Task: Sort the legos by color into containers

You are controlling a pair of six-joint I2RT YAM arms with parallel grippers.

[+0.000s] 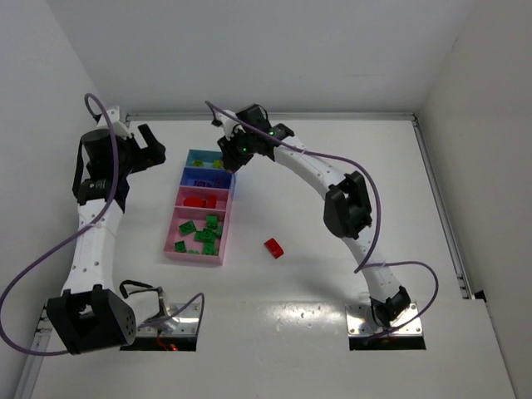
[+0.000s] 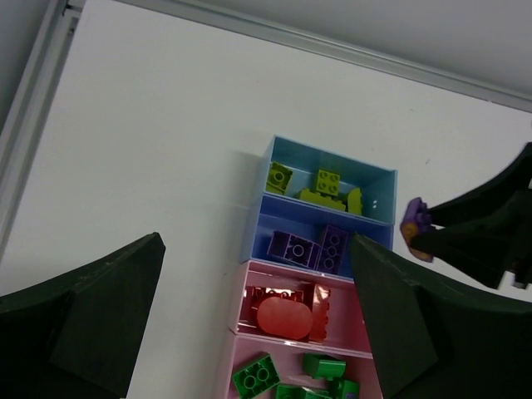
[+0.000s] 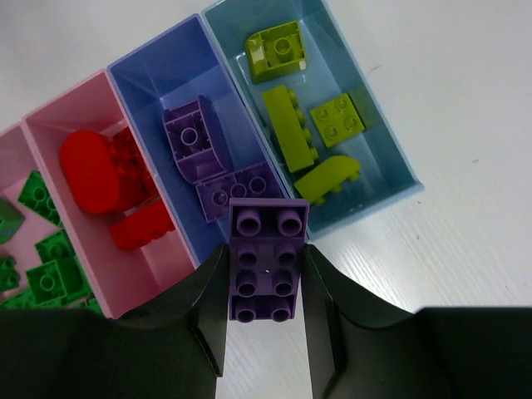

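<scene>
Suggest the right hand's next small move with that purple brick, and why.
Probably ease the right hand a little forward over the tray, then open. It is shut on a purple brick that hangs mostly over the table. Only its front end reaches the near wall of the blue compartment holding two other purple bricks. Released here, it would likely land outside.

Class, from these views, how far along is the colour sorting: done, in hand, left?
Done: lime bricks, purple bricks, red bricks and green bricks lie in separate compartments. In hand: the right gripper holds a purple brick by the trays. Left: one red brick on the table.
</scene>
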